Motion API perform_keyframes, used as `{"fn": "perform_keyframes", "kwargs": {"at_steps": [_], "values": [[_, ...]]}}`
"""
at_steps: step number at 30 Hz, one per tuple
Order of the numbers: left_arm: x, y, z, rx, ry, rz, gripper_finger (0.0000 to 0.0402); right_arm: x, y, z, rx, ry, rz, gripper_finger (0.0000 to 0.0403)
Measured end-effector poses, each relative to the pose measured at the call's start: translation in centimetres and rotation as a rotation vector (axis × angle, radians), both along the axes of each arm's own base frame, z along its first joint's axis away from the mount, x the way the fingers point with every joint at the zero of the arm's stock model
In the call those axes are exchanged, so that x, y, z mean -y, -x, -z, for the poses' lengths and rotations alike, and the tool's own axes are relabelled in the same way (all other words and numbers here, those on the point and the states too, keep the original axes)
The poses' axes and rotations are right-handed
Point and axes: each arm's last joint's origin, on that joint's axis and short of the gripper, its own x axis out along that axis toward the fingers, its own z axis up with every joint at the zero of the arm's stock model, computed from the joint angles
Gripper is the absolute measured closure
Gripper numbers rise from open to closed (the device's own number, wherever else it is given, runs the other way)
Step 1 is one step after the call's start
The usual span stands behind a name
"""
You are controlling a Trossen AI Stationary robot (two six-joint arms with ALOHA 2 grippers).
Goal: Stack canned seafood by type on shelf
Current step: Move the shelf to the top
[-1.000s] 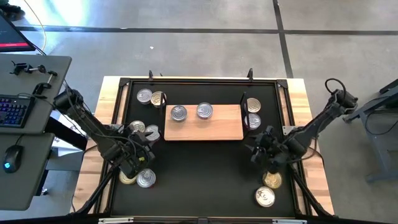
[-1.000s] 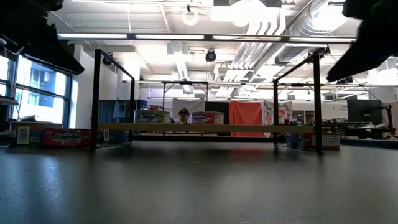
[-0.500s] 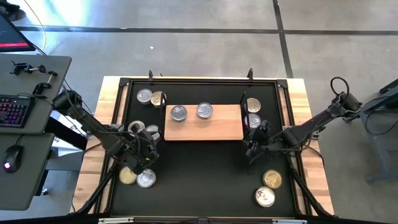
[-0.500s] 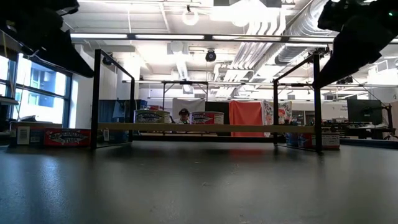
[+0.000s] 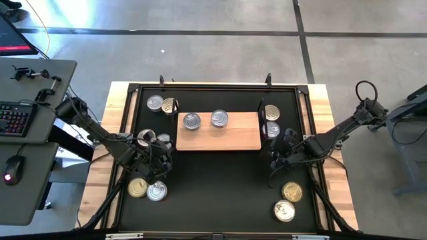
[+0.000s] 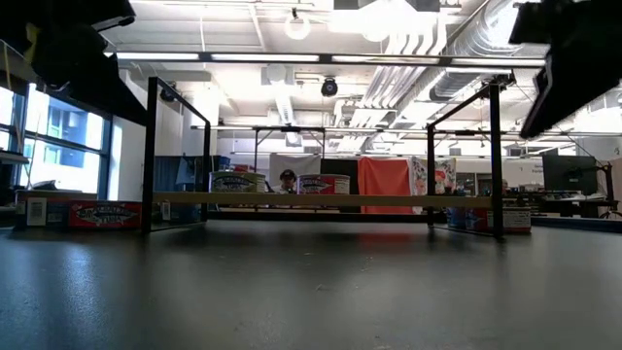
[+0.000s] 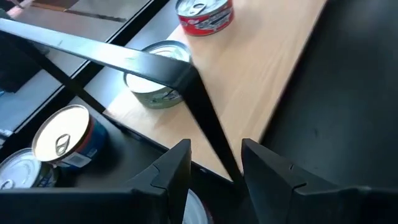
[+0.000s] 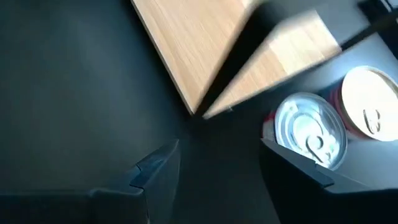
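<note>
The light-wood shelf (image 5: 227,137) lies at the mat's middle with two silver-lidded tins (image 5: 191,121) (image 5: 219,119) on its far half. More tins lie on the mat on both sides. My left gripper (image 5: 159,157) (image 7: 214,177) stands open off the shelf's left end, above two tins (image 5: 147,137) (image 5: 162,140). A silver rim (image 7: 194,210) shows below its fingers; I cannot tell if they touch it. My right gripper (image 5: 275,159) (image 8: 217,174) is open off the shelf's right near corner, short of a silver tin (image 8: 309,132) and a gold tin (image 8: 368,109).
A black frame (image 5: 133,90) with upright posts (image 6: 151,156) rings the mat; a bar of the shelf's own end frame crosses the left wrist view. Tins lie at the far left (image 5: 155,103), near left (image 5: 137,188) (image 5: 157,192), far right (image 5: 271,112) and near right (image 5: 291,193) (image 5: 283,211).
My left gripper has moved toward the far edge and the shelf's left end, uncovering the two near-left tins, and has rolled. My right gripper has swung toward the shelf's right near corner and tipped further down. No tin has moved.
</note>
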Motion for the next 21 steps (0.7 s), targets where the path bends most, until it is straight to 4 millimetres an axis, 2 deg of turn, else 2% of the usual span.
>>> {"fn": "perform_keyframes", "kwargs": {"at_steps": [5, 9, 14, 21], "values": [[-0.6, -0.4, 0.0, -0.028, -0.005, -0.007, 0.0269, 0.0, -0.1, 1.9, 0.048, 0.009, -0.014, 0.0192], [-0.7, -1.1, -0.1, -0.039, -0.001, 0.023, 0.0269, 0.2, -0.7, 2.6, 0.117, 0.032, -0.025, 0.0198], [-1.0, -1.9, -0.2, -0.057, 0.01, 0.069, 0.0269, 1.0, -1.2, 2.4, 0.139, 0.087, -0.006, 0.0234], [-1.8, -2.4, -0.3, -0.082, -0.012, 0.068, 0.0269, 1.3, -1.3, 1.2, 0.216, 0.073, -0.041, 0.0289]]}}
